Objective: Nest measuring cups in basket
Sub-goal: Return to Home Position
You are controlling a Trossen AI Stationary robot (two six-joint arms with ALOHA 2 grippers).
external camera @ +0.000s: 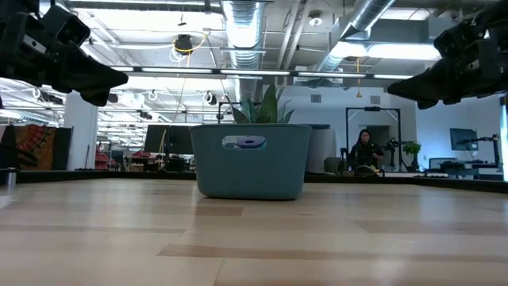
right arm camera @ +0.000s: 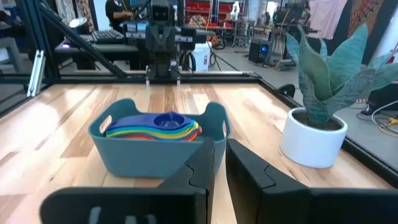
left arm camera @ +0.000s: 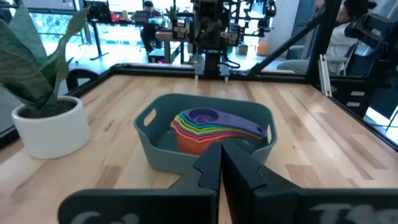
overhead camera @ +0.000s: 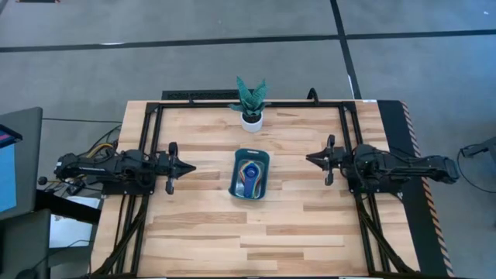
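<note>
The dark teal basket (overhead camera: 249,173) rests by its base at the middle of the wooden table. The measuring cups (left arm camera: 200,127) sit stacked one inside another in it, their coloured rims fanned out and a dark blue one on top; the right wrist view shows the stack (right arm camera: 158,126) too. My left gripper (overhead camera: 192,167) hovers level to the left of the basket, fingers shut, touching nothing. My right gripper (overhead camera: 308,159) hovers level to the right of the basket, a narrow gap between its fingers (right arm camera: 219,163) and nothing in it. Both are above the table and point at the basket.
A white pot with a green plant (overhead camera: 251,115) stands beyond the basket near the far edge. Black frame rails (overhead camera: 147,132) run along the table's left, right and far sides. A person (external camera: 365,149) sits in the room behind the table. Bare wood (overhead camera: 248,240) lies near the front edge.
</note>
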